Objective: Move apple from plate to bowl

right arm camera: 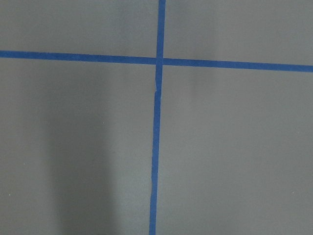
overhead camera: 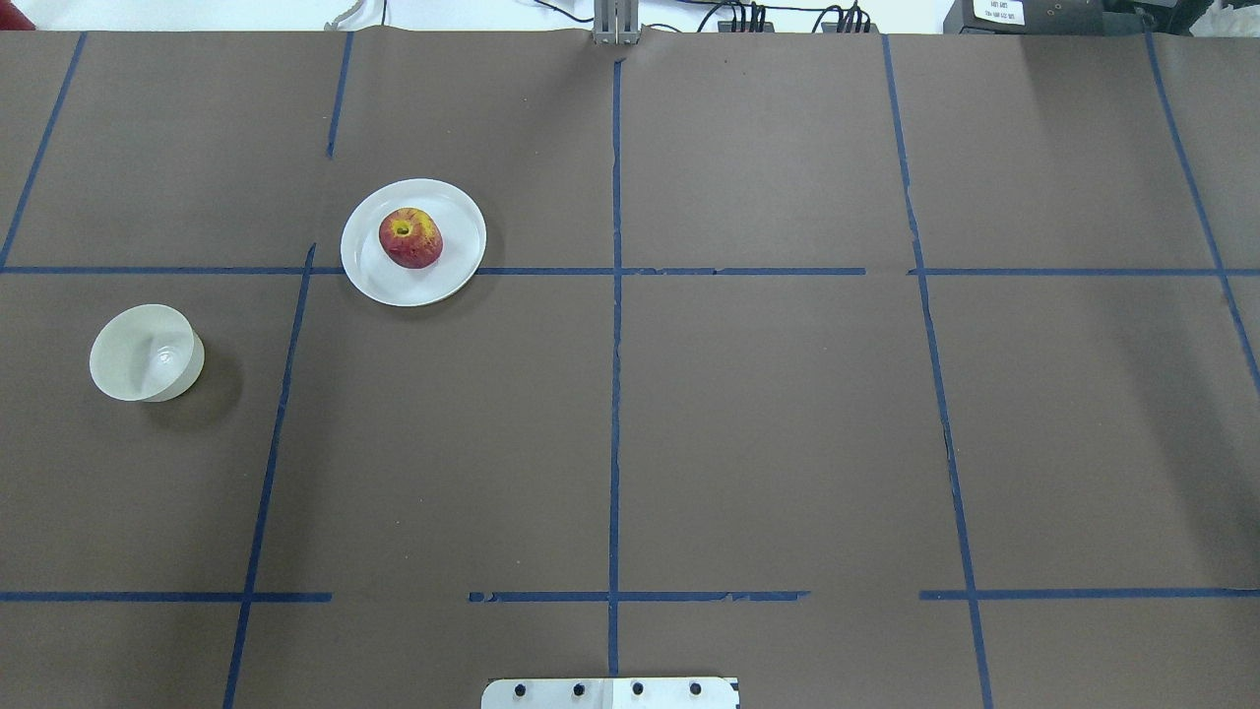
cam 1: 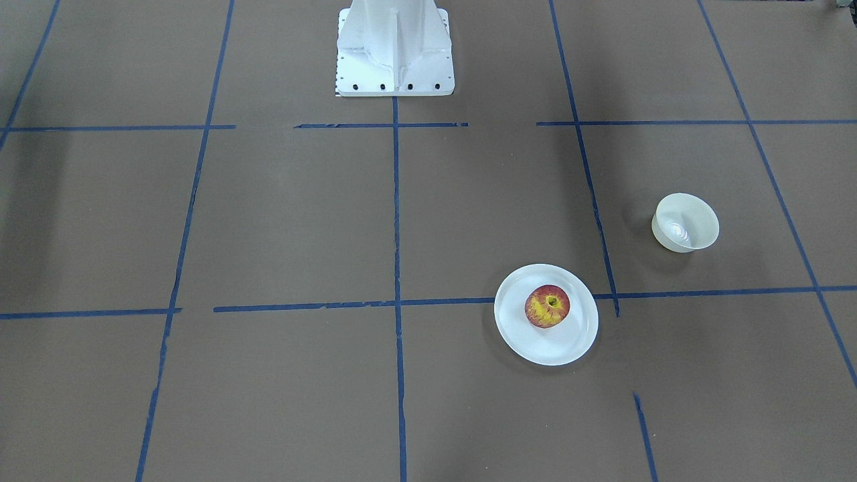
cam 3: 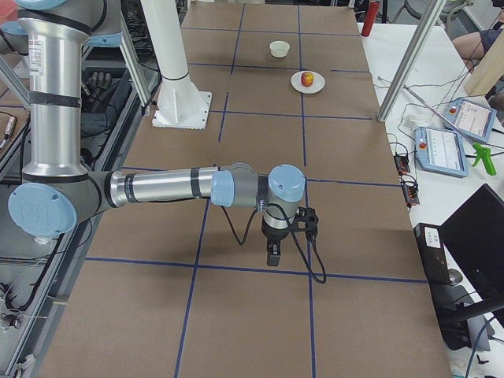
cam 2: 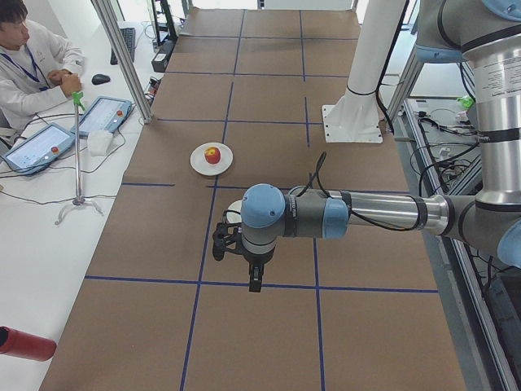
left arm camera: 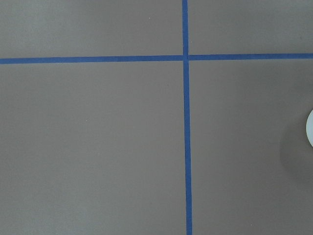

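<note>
Two hovering: left gripper (cam 2: 255, 282), right gripper (cam 3: 272, 257); I can't tell either's grip state. Apple (cam 1: 548, 306) sits on plate (cam 1: 577, 340), well beyond left gripper, far from right gripper; bowl (cam 1: 685, 223) nearer left.

Overhead, front views face oppositely; both show plate (overhead camera: 394, 286), bowl (overhead camera: 138, 359).

Blue tape lines (overhead camera: 615, 394) cross the brown counter (overhead camera: 787, 423) — beside the counter are a person (cam 2: 32, 69) in white, a tablet (cam 2: 102, 116) and a red bottle (cam 2: 24, 344).
</note>
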Tool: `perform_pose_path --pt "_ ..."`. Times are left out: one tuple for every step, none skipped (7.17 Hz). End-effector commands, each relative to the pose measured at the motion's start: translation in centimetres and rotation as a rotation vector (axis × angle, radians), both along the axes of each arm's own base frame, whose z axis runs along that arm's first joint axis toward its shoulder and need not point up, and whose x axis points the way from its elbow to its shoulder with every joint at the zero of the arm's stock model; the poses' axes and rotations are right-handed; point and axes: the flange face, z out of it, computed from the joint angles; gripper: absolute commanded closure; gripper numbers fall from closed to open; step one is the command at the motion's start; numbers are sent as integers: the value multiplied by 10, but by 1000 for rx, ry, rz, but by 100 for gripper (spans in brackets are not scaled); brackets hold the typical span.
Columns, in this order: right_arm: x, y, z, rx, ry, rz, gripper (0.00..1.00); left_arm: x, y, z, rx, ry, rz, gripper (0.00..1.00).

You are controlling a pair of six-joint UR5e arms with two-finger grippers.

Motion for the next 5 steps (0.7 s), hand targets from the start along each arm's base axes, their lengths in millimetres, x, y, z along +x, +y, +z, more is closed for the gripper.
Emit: perform_pose_path --pt "0 0 0 0 0 0 0 23 -13 -15 46 12 7 0" --pt "0 0 0 0 0 0 0 59 -30 -41 42 87 -5 0" --pt "0 0 0 0 0 0 0 98 -42 -75 10 134 -37 0" --pt "0 0 0 0 0 0 0 142 -60 -109 -38 158 -39 0" --pt "0 0 0 0 0 0 0 203 -81 -149 -82 177 -18 0"
